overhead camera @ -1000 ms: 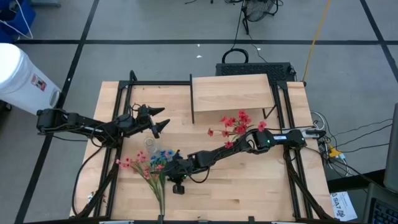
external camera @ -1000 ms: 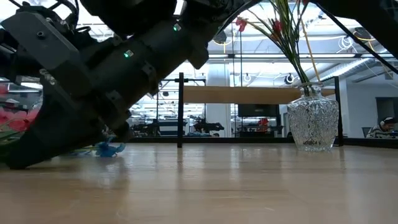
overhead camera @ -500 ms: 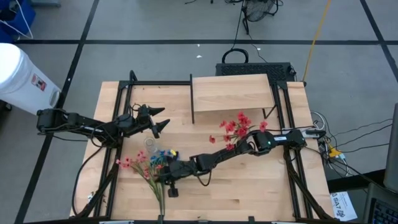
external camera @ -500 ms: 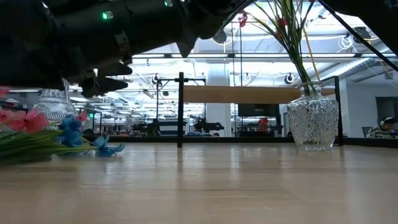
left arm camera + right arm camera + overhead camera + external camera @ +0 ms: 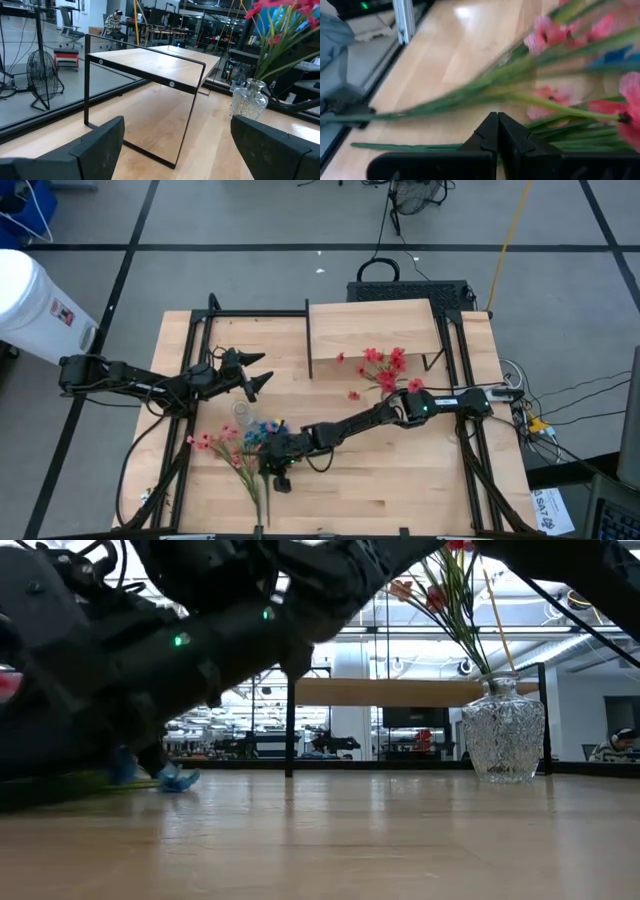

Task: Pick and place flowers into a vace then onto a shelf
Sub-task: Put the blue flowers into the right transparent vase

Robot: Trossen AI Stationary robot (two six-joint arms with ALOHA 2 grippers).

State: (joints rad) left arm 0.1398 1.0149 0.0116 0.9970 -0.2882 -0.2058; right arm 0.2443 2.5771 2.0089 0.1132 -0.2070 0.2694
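Thin green plastic stems with pink and blue blossoms, the loose flowers [image 5: 240, 455], lie on the pale wood surface [image 5: 400, 480]. The right end effector [image 5: 272, 470] sits at them, dark fingertips pressed together (a green stem pinched between them). The left end effector [image 5: 255, 375] hovers spread near the black-legged shelf [image 5: 375, 325].

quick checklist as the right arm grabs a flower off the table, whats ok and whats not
1. Right gripper over the loose flowers: ok.
2. Right gripper's fingers shut on a stem: ok, tips meet.
3. Stem between those fingers: ok, the shut tips hold one.
4. Left gripper away from the pile: ok, open, apart.
5. Vase upright, already holding red flowers: ok.
6. Shelf top free: ok.
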